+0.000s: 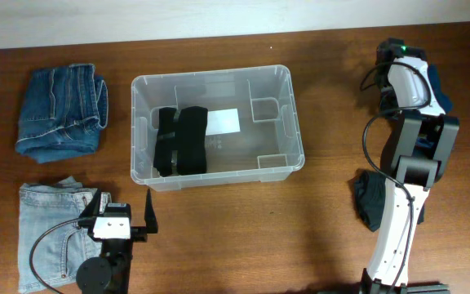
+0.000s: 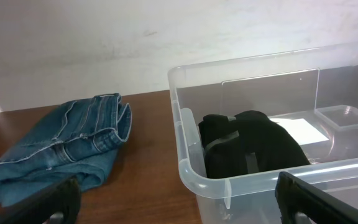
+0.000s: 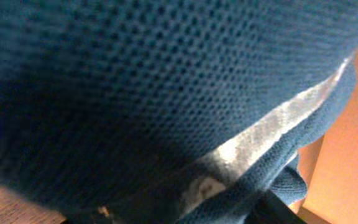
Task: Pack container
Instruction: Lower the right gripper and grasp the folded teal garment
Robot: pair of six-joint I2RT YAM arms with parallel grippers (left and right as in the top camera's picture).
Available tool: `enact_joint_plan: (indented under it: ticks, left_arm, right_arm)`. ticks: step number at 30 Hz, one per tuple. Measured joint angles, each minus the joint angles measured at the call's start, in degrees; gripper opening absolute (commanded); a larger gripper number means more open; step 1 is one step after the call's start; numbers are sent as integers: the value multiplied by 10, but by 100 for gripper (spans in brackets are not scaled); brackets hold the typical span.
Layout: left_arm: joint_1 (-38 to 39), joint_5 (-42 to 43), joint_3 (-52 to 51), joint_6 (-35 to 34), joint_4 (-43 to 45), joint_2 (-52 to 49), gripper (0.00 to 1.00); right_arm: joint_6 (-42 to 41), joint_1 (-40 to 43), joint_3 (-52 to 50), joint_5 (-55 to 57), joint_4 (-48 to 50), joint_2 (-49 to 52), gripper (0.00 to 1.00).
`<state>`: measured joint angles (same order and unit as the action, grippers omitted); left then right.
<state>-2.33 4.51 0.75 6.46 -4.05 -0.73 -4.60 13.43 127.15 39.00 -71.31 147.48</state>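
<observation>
Left jaws: wide open, nothing between them, touching nothing. They sit at 7 o'clock of the container (image 1: 210,76), a little off its near wall, above the bench (image 1: 300,237), just beside the light jeans (image 1: 51,237).

Right jaws: can't tell how far open. My wrist view is filled by dark blue knit cloth (image 3: 166,93) right up against the lens. Overhead puts my right arm (image 1: 402,220) at 3 o'clock of the container, its far end over that cloth at 2 o'clock. Grip or only contact, I can't tell.

Container: upright, mid-bench, top open. 1 black folded garment (image 1: 182,140) lies at its 9 o'clock end, with the white label (image 1: 225,122) at the garment's 3 o'clock.

Dark jeans (image 1: 62,113) lie at 10 o'clock of the container, apart. 1 more dark cloth (image 1: 371,198) lies at 4 o'clock, against my right arm.
</observation>
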Motion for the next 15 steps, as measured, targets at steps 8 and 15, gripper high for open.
enact_joint_plan:
  ticks: [8, 15]
  left_arm:
    - [0, 0, 0, 0, 0, 0, 99]
    - [0, 0, 0, 0, 0, 0, 99]
  right_arm:
    - [-30, 0, 8, -9, -16, 0, 41]
    - [-42, 6, 36, -128, -61, -53, 39]
